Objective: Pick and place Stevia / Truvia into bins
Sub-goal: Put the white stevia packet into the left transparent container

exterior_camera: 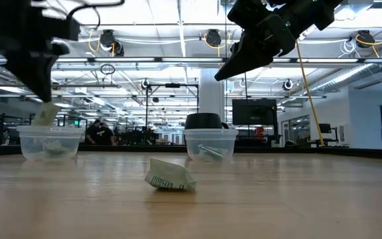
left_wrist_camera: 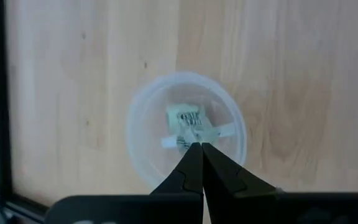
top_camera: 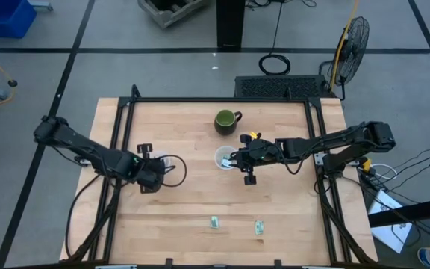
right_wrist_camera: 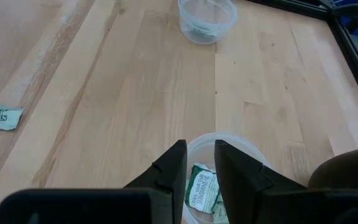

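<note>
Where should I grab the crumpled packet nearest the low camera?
Come straight down on the crumpled packet and pinch its raised middle fold. It humps up off the table rather than lying flat, so the fold probably gives the fingers more to catch than the thin edges would.

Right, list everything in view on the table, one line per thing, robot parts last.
Clear round plastic cups: two, whitish rims; one under the left claw, one mid-table by the right claw, both with sachets inside.
Pale green and white flat sachets loose on the table: two, near the front edge, one left of the other.
Sachet in the left claw: one, pale green and white, over the left cup.
Dark green handled mug: one, behind the middle cup.
Light wooden table: one, black frame.
Left claw: dark, shut on a sachet above its cup.
Right claw: dark, open, over the middle cup.
</note>
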